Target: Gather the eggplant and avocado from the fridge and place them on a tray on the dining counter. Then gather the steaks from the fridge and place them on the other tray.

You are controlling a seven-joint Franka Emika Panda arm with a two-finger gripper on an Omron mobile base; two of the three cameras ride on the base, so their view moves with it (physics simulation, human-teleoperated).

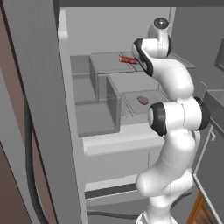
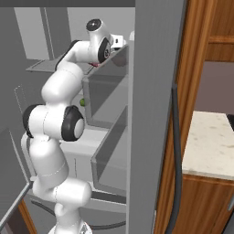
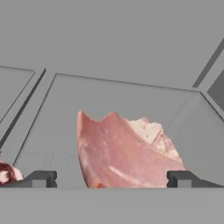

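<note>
Tool [image 3: 112, 178] wide open inside the tall grey steel fridge [image 1: 39, 109], fingertips either side of the flat pale pink steak slab [image 3: 124, 153] on its shelf, long axis running away from the tool.

The pale pink steak [image 3: 124, 153] is cut off at its near end by the bottom of the hand view. A dark red steak [image 3: 6, 173] peeks in at the left edge. In the left base view the arm hides part of a red steak [image 1: 127, 59] on the fridge [image 1: 100, 87] shelf. A small purple lump [image 1: 143, 99] lower down is too small to tell.
</note>
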